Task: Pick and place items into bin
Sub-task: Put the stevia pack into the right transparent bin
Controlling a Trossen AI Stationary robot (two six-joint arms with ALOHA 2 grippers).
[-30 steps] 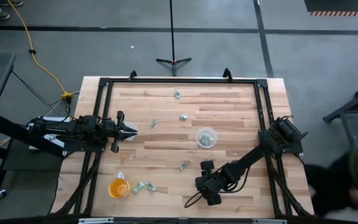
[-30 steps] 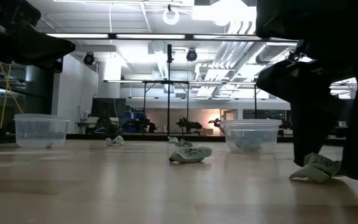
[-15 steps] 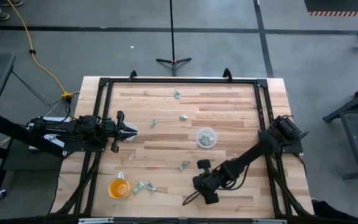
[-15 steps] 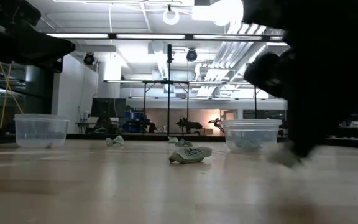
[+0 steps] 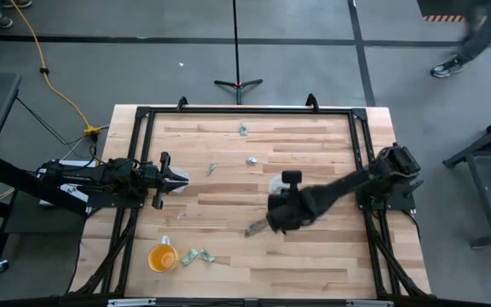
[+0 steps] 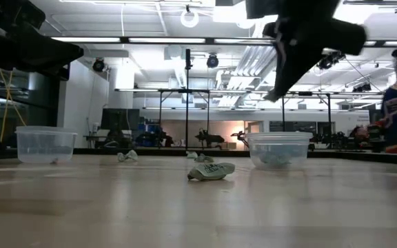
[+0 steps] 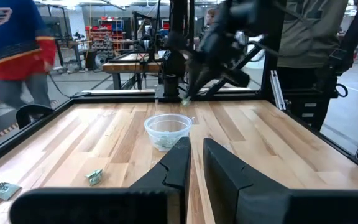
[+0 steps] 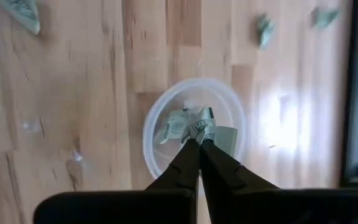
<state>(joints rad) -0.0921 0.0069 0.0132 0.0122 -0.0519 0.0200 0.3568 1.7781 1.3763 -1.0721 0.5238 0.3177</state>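
Overhead, the right gripper (image 8: 199, 144) is held above the clear bin (image 8: 194, 134) near the bench (image 5: 228, 205) centre, clenched on a scrap (image 8: 199, 127). More scraps are seen inside the bin; others are scattered over the bench, two beside an orange cup (image 5: 161, 257). The left gripper (image 5: 180, 179), nearly closed and empty, is parked at the left edge.

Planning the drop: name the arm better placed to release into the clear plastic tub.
Right: its end effector, shut on a crumpled green-silver scrap, hangs above the clear plastic tub; the left end effector waits near the table's left edge.
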